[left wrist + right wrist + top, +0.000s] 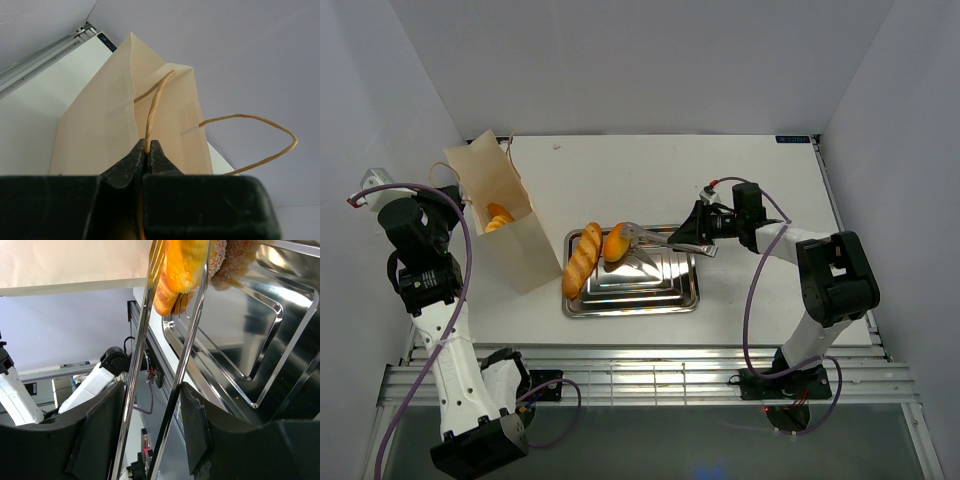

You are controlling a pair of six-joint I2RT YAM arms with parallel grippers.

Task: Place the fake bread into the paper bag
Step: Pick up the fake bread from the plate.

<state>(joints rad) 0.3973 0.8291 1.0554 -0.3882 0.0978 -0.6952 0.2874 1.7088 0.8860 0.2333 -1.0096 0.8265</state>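
Observation:
The paper bag (510,225) stands open at the left of the table, with a golden loaf (498,217) inside it. My left gripper (146,149) is shut on one of its cord handles (154,102); the other handle (260,131) hangs free. My right gripper (152,410) is part open around the metal tongs (186,352), both tong arms lying between its fingers. The tong tips straddle an oval golden roll (616,241) (182,265) on the steel tray (650,292). A long baguette (582,262) lies over the tray's left rim, next to the bag.
The tray (280,340) sits at the table's middle front, close to the bag's right side. White walls close in the left, right and back. A metal rail (650,375) runs along the near edge, between the arm bases.

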